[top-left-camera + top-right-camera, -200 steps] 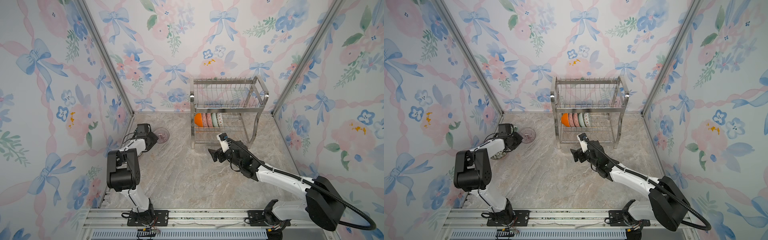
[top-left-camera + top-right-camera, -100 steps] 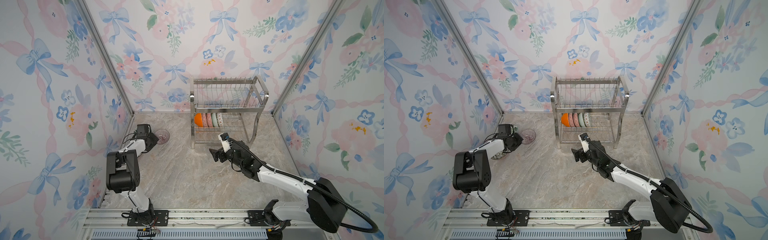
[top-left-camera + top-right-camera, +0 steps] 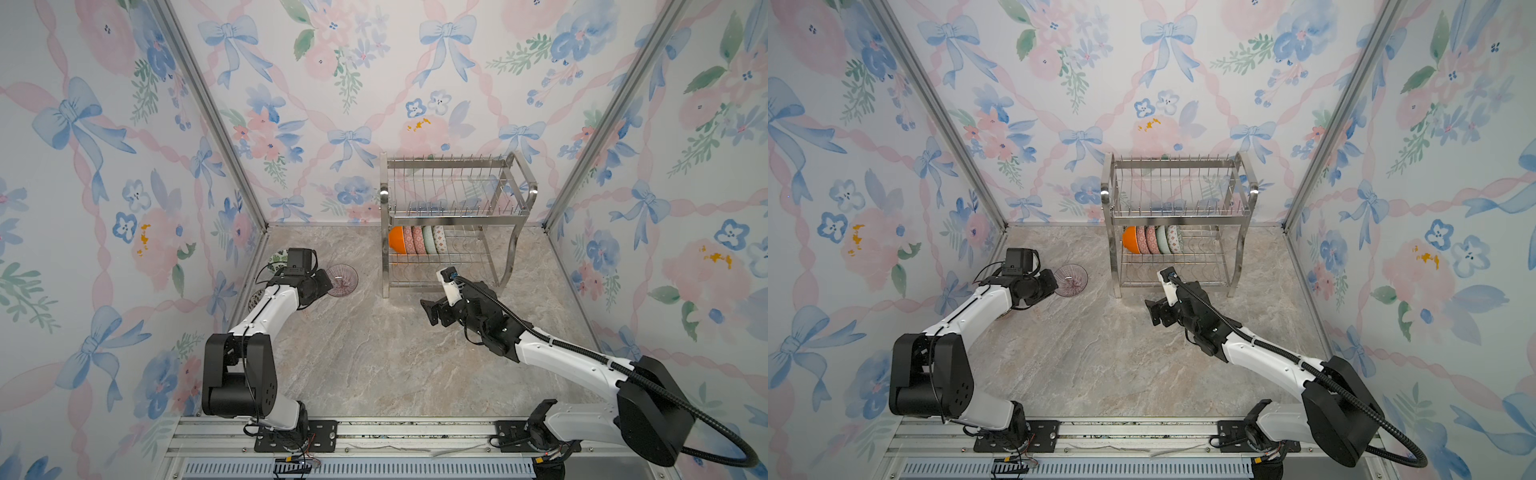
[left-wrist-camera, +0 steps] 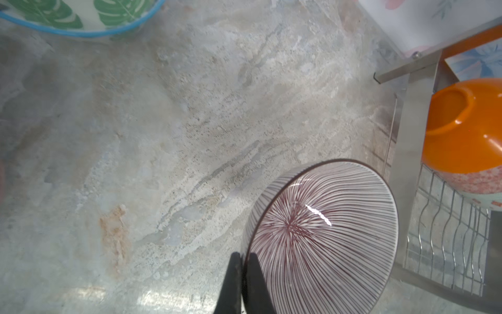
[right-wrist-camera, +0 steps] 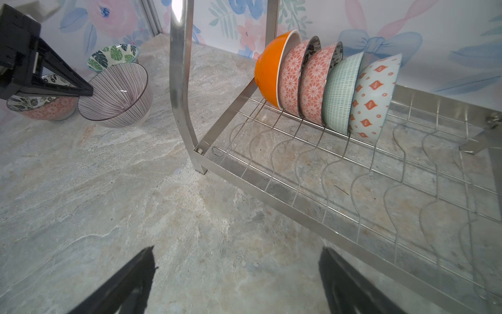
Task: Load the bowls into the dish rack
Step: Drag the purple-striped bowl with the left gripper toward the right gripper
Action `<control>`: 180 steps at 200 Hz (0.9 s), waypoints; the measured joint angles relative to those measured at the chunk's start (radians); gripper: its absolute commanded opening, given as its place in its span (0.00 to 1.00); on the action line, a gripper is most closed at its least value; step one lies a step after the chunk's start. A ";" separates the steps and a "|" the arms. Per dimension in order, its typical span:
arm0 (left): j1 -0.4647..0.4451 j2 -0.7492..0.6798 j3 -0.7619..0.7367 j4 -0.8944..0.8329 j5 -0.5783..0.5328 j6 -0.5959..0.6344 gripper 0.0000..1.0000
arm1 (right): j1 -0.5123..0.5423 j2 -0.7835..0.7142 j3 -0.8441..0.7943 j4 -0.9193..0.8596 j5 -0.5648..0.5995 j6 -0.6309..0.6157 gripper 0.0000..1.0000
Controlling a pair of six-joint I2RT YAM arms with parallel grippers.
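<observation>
left gripper (image 4: 244,257) nipping striped bowl (image 4: 326,233) (rim), tilted

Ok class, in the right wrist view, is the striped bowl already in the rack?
No, the striped bowl is tilted outside the rack, beside its leg.

Bright, even light; faint shadows; glint on striped bowl (image 4: 322,236); blurred corners.

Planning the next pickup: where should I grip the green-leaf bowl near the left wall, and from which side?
Pinch the rim, one finger inside, one outside, coming from above: the green-leaf bowl stands upright, mouth up. Probably take the rim part facing the table middle; the wall sits close beside it. The left gripper pinches the striped bowl likewise.
</observation>
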 measured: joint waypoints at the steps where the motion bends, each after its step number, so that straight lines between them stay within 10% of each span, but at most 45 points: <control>1: -0.003 -0.003 -0.002 -0.002 0.000 0.002 0.00 | 0.000 0.000 0.001 -0.003 0.002 0.000 0.96; 87: -0.373 -0.079 -0.118 -0.103 -0.034 0.019 0.00 | -0.007 -0.109 0.016 -0.162 0.109 -0.051 0.97; 180: -0.633 0.241 0.225 -0.094 -0.056 -0.016 0.00 | -0.022 -0.130 0.058 -0.363 0.113 -0.025 0.96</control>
